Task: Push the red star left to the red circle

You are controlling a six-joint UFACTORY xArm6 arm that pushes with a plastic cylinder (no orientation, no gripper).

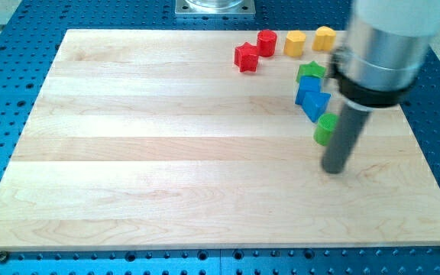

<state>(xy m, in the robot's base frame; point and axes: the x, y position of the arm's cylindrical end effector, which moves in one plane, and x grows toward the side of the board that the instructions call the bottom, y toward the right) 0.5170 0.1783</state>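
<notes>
The red star (246, 57) lies near the view's top, right of centre, on the wooden board (166, 153). The red circle (266, 42) stands just up and to the right of it, nearly touching. My tip (334, 169) rests on the board at the view's right, well below and to the right of both red blocks. It sits right beside the green circle (325, 128), just below it.
Two yellow blocks (295, 43) (324, 37) sit right of the red circle. A green star (311, 72) and two blue blocks (308, 88) (316, 105) form a column above the green circle. The arm's body (380, 53) hangs over the upper right.
</notes>
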